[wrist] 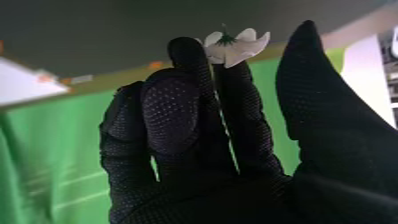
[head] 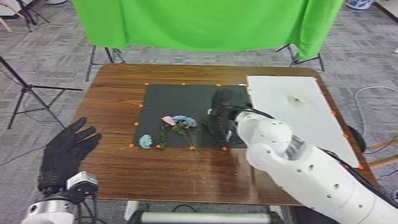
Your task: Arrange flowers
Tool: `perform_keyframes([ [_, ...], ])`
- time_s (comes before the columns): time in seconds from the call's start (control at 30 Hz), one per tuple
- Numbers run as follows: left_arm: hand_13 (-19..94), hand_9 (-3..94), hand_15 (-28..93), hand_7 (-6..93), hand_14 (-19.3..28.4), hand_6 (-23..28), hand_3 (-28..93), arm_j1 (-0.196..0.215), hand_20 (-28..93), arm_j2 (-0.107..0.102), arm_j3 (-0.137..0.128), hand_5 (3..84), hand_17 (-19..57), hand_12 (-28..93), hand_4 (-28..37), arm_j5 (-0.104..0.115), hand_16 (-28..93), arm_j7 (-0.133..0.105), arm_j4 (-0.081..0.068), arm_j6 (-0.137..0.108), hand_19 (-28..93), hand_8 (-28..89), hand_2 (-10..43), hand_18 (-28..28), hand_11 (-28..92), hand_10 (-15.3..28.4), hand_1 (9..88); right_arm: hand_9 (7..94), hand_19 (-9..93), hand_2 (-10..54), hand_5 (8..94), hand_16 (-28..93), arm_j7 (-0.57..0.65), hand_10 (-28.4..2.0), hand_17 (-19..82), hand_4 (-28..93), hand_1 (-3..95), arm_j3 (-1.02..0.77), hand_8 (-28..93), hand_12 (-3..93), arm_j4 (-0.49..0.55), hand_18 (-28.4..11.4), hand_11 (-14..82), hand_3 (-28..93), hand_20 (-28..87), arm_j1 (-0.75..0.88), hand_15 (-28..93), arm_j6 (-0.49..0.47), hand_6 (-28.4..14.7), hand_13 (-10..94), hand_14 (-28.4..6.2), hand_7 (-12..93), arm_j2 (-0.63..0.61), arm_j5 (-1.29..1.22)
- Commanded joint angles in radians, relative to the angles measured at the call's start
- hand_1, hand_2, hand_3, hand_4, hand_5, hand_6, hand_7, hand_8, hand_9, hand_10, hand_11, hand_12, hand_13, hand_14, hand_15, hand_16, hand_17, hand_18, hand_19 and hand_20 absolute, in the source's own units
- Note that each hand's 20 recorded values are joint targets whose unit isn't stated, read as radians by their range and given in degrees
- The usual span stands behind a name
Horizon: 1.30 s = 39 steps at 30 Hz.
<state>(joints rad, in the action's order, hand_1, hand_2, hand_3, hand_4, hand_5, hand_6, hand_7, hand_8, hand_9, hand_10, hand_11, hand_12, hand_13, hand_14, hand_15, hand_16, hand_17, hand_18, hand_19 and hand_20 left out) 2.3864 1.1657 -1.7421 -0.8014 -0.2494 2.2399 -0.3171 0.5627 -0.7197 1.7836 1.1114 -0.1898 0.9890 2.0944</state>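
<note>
Nearest the head camera, the white right arm (head: pixel 306 177) comes in over the near right of the brown counter (head: pixel 169 172), and its black-gloved right hand (head: pixel 222 112) is above the right part of the one dark mat (head: pixel 169 97). From the right wrist view comes the close detail: the fingers (wrist: pixel 182 95) are partly open, some nearly straight and others gently bent, with the thumb (wrist: pixel 311 75) standing well apart. A white flower (wrist: pixel 244 50) with a green base is right at the fingertips; whether they grip it, I cannot tell.

What the head view adds is the spread of the work. At the near left, the left hand (head: pixel 71 145) is at the counter's left edge, fingers loosely spread and empty. On the left half of the mat are one pink flower (head: pixel 168 120), blue blossoms (head: pixel 185 120) just right of it, bunched too closely to count, and one pale blue flower (head: pixel 146 141) nearer and farther left. Green stems (head: pixel 183 132) run toward the near edge. To the right of the mat is one white sheet (head: pixel 306 125), bearing one pale flower (head: pixel 297 98) toward its far end.

Several orange markers (head: pixel 225 148) dot the borders, and one green cloth (head: pixel 209 25) hangs beyond the far edge.
</note>
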Motion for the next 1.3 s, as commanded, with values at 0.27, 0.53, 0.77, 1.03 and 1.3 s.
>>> perform_keyframes([
  [0.27,28,36.6,55,17.1,26.3,10.1,82,0.023,20,0.006,0.012,39.2,-6.9,11,-22.9,0.013,-9,-0.024,0.008,-0.017,60,-11,5.2,24.8,31,19.6,23.2,57.5,93,-7.3,56.0,8,-0.011,-18.2,24,-28,29.0,-0.049,-16,15.0,0.037,-22.5,39.2,93,32,0.0,86,-0.022,-4.9,63,-10.2,24,-0.001,-0.028],
  [0.53,28,36.6,55,17.1,26.3,10.1,82,0.02,20,0.008,0.011,39.3,-6.9,11,-22.9,0.011,-9,-0.021,0.007,-0.012,61,-11,5.2,24.9,31,19.6,23.3,62.0,92,2.8,63.0,9,-0.042,-17.3,25,-28,28.2,-0.015,-16,14.3,0.038,-22.8,34.3,93,33,0.017,85,0.017,-4.8,64,-10.7,21,0.021,-0.017],
  [0.77,28,36.6,55,17.0,26.3,10.3,82,0.021,20,0.01,0.013,39.5,-6.8,11,-22.9,0.011,-9,-0.019,0.004,-0.01,61,-11,5.2,24.8,31,19.7,23.3,73.9,92,16.0,72.1,11,-0.012,-13.6,28,-28,36.5,0.045,-6,15.2,0.023,-22.3,27.6,86,33,-0.015,82,0.069,-2.4,69,-8.9,20,0.0,0.001],
  [1.03,28,36.7,55,16.8,26.3,10.4,82,0.021,20,0.011,0.011,39.6,-6.9,11,-22.9,0.01,-9,-0.016,0.005,-0.01,60,-11,5.2,24.8,31,19.6,23.2,76.5,93,10.0,74.4,12,0.025,-12.6,30,-28,39.7,0.09,-3,15.9,0.02,-22.4,28.8,84,32,-0.049,81,0.127,-1.4,71,-8.0,22,-0.032,-0.012],
  [1.3,28,36.6,55,16.8,26.2,10.4,82,0.015,20,0.01,0.016,39.6,-6.8,11,-23.0,0.009,-9,-0.017,0.004,-0.013,61,-11,5.2,24.8,31,19.6,23.3,63.9,92,6.6,62.1,11,0.02,-17.1,26,-28,25.6,0.071,-15,15.0,-0.001,-22.5,29.4,92,31,-0.072,82,0.151,-3.5,65,-10.7,22,-0.044,-0.069],
])
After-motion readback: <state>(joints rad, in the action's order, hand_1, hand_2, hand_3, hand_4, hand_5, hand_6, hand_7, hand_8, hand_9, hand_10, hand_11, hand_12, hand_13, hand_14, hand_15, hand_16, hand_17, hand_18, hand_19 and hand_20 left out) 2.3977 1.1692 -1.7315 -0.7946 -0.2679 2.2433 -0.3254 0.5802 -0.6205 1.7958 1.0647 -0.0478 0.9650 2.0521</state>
